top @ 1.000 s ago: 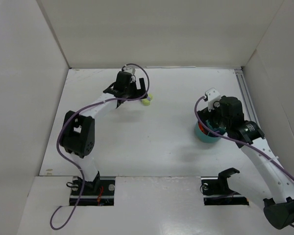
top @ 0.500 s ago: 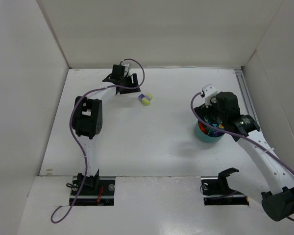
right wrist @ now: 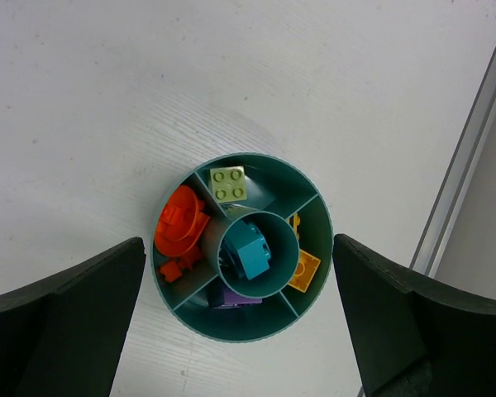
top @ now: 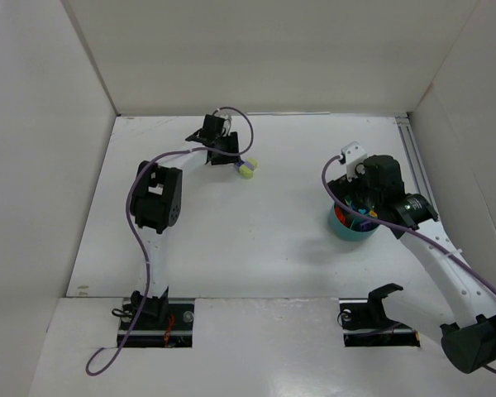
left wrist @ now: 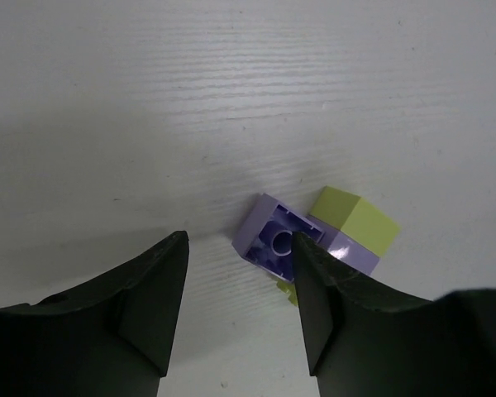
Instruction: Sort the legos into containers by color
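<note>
Left wrist: purple brick (left wrist: 269, 238) behind pincer (left wrist: 238, 245)

White walls (top: 273, 50) around white table (top: 256, 240)

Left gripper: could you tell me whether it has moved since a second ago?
Yes: the left gripper has come down to the loose legos.

1 round teal plastic bowl (right wrist: 246, 334) by right edge of table (top: 256, 240): 4 outer compartments + 1 centre cup. Inside: 1 pale green square brick (right wrist: 229, 184), 2 orange-red pcs (right wrist: 182, 223), 1 teal brick (right wrist: 250, 252), 1 purple pc (right wrist: 231, 296), yellow pcs (right wrist: 304, 269) approx 2. Loose nr far edge: 2 purple bricks (left wrist: 274, 240), 2 pale green blocks (left wrist: 357, 222).
</note>
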`<control>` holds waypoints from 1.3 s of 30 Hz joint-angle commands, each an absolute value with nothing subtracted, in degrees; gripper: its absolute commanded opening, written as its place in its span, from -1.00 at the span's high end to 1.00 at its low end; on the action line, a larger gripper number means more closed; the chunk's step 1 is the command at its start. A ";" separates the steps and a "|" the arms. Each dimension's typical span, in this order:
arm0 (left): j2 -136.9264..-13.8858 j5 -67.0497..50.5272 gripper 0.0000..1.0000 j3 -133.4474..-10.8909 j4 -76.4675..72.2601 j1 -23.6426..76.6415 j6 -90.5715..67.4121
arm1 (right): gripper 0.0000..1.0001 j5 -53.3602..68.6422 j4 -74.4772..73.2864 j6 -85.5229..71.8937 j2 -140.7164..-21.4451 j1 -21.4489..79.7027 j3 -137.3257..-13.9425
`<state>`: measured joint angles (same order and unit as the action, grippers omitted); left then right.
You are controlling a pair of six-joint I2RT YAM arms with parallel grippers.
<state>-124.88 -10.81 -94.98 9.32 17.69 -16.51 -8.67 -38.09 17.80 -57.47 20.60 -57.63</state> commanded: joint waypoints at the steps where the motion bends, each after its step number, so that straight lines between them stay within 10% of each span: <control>1: -126.03 -8.97 0.03 -97.99 10.98 17.92 -14.77 | -0.99 -10.11 -36.73 16.26 -57.04 20.39 -57.92; 17: -124.54 -3.60 1.00 -93.08 12.74 21.45 -13.45 | -0.99 -11.34 -37.27 14.59 -54.93 20.39 -56.34; 39: -95.99 4.39 1.00 -77.34 8.53 24.16 -18.29 | -0.99 -18.09 -36.74 10.73 -47.29 19.86 -54.14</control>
